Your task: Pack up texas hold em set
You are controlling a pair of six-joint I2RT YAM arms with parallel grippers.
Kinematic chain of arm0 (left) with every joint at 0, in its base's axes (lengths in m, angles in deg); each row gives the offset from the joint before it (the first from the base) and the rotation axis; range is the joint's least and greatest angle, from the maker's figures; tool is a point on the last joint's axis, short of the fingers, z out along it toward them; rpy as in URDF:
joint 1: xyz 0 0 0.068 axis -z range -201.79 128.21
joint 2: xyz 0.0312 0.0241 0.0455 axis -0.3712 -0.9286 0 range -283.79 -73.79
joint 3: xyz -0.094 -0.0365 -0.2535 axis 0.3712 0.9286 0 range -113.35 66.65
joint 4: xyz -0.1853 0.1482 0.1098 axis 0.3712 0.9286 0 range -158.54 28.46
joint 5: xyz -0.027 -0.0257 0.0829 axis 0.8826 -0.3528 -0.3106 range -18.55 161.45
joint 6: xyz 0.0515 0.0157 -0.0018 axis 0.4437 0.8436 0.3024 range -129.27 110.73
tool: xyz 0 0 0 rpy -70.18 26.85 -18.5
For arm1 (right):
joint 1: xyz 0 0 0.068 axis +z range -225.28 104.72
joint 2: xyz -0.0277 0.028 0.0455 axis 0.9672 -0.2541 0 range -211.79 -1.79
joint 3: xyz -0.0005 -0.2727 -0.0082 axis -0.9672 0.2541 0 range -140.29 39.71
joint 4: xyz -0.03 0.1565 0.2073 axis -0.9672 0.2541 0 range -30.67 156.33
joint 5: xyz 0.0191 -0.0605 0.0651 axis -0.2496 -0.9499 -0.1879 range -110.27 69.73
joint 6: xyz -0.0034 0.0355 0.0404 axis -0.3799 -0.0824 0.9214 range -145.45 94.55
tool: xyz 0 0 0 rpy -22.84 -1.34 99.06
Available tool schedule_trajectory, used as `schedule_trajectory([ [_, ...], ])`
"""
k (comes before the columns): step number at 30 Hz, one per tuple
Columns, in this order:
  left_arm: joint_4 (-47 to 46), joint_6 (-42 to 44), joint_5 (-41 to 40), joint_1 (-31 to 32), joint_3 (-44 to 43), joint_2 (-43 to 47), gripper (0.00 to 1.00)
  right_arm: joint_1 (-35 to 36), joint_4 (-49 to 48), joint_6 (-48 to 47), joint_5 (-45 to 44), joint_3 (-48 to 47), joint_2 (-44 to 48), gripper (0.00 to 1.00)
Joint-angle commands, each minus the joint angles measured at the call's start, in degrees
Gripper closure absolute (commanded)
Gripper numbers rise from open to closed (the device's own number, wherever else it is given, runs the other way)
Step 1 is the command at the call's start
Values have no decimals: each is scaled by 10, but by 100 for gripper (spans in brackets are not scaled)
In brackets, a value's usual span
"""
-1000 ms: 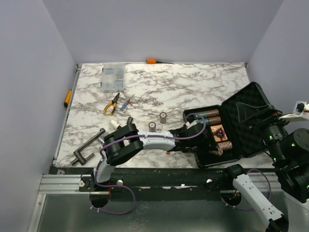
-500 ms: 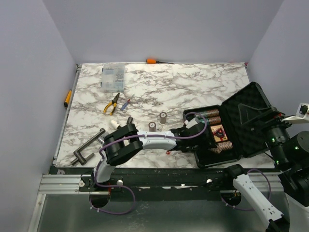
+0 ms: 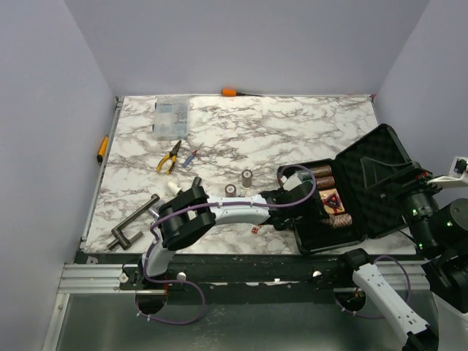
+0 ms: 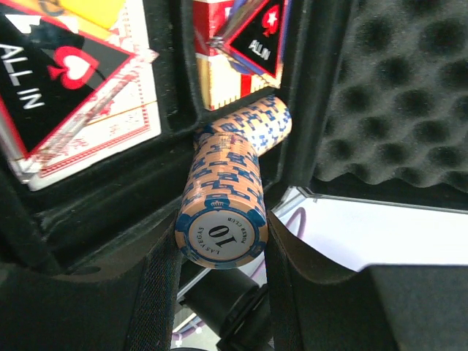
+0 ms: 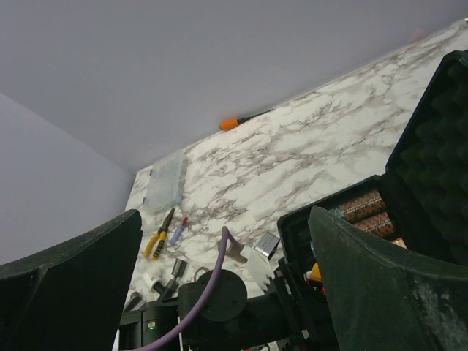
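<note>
Two loose chip stacks [image 3: 248, 178] stand by the table's [image 3: 292, 131] middle, a red die [image 3: 254, 229] at their 6 o'clock. The left claw [image 4: 221, 234], half open, clamps a chip roll [image 4: 225, 191] lying in the open case [image 3: 374, 174] at the table's 4 o'clock. The right claw [image 5: 225, 213] gapes wide, empty.

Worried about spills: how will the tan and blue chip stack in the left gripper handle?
The tan and blue chip stack looks like loose discs: its side shows many thin edges. Pinched across round sides by the left gripper, chips might slip; freed, it may roll.
</note>
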Motion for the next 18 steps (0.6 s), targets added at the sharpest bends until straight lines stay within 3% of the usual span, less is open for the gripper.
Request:
schedule_trajectory([
  [1,-7,-7,14,2,-30,-12,89,2,-3,7,8,7,4,0],
  [5,-5,-20,38,1,-34,-21,76,2,-3,7,4,10,5,0],
  [18,37,-9,95,-5,-49,-31,55,2,-12,23,-4,28,16,0],
])
